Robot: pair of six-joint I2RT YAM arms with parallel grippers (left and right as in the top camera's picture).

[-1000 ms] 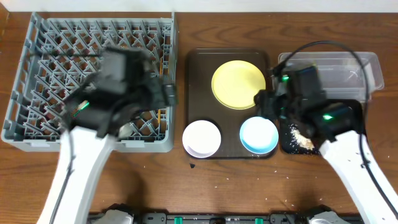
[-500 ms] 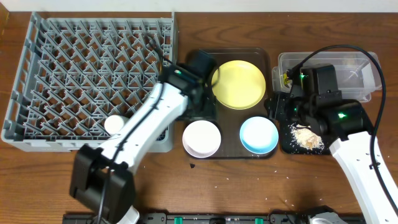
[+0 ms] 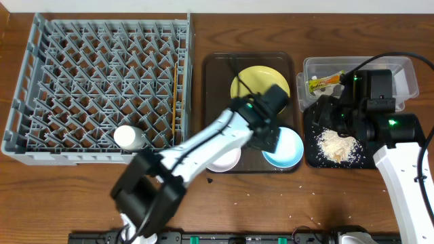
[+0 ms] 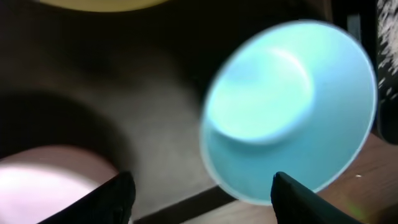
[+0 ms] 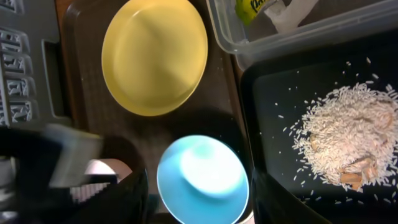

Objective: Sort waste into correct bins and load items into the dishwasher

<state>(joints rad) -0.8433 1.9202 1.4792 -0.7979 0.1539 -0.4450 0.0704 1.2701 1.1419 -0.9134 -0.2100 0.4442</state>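
Left gripper (image 4: 202, 183) hangs over the blue bowl (image 4: 292, 106) with its jaws wide and nothing between them. A second ago we had this arm above the rack (image 3: 68, 68); since then it has swung across to the brown tray (image 3: 217, 68). It leaves the cup (image 3: 130, 137) resting in the rack's near rows, with the chopsticks (image 3: 178, 95) lying along the rack's right side. Our right gripper (image 5: 199, 186) has drawn back to the right over the black tray (image 3: 308, 161), jaws partly apart and empty. That clears the space above the bowl. The wrapper (image 3: 323, 83) lies in the clear box (image 3: 400, 68) and the rice (image 3: 337, 144) is heaped in the black tray, so we judge the waste sorted. The plate (image 3: 254, 85) sits at the far end of the brown tray, the blue bowl at its near right corner, and the white bowl (image 3: 224, 161) at its near left edge, partly under our arm. We judge loading half done, with the blue bowl as the next pick. Its thin rim will likely need a careful pinch to keep it from sliding.
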